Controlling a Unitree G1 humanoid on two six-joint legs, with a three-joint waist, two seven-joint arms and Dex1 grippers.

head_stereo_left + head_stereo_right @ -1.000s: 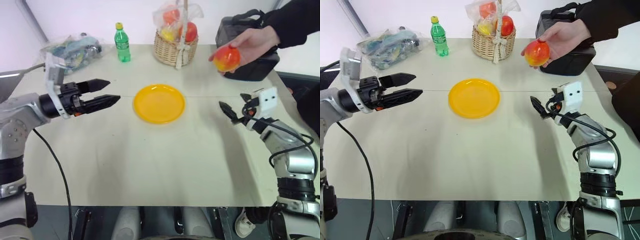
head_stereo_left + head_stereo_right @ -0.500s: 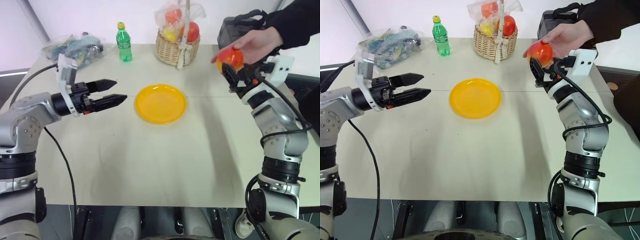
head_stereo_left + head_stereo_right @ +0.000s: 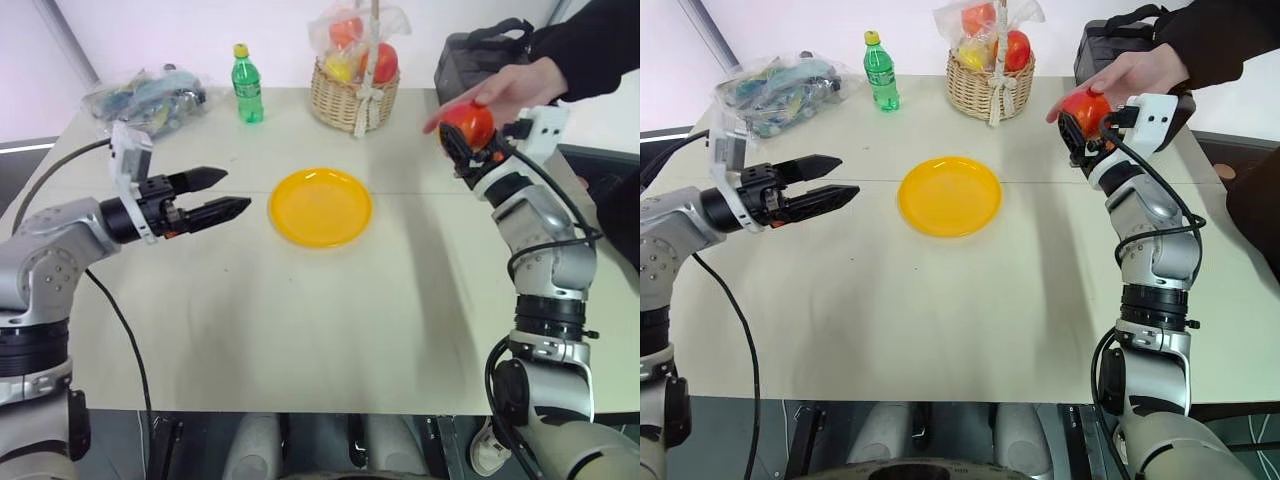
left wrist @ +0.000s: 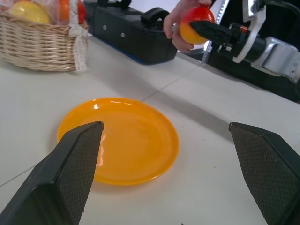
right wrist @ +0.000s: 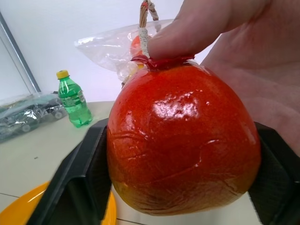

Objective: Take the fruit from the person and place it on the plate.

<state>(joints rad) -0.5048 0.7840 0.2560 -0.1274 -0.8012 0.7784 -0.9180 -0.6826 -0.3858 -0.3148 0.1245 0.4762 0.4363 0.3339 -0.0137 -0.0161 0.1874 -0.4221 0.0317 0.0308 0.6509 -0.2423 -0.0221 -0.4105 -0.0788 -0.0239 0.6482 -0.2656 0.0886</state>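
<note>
The fruit (image 3: 468, 122), red with a yellow-orange underside, is held up at the table's far right by the person's hand (image 3: 515, 85), thumb still on top of it. My right gripper (image 3: 460, 138) is raised to it and shut on the fruit, one black finger on each side (image 5: 82, 178). The yellow-orange plate (image 3: 320, 207) lies bare in the middle of the table. Well to the plate's left, my left gripper (image 3: 237, 190) hovers level, open, with nothing between its fingers (image 4: 70, 173).
At the back stand a wicker basket (image 3: 350, 95) of wrapped fruits, a green bottle (image 3: 246, 85) and a plastic bag of items (image 3: 145, 95). A black bag (image 3: 465, 60) sits behind the person's hand. The person's black sleeve (image 3: 590, 45) reaches in from the far right.
My right gripper rose from near the table up to the fruit in the person's hand and shut on it. The left gripper stayed about where it was.
</note>
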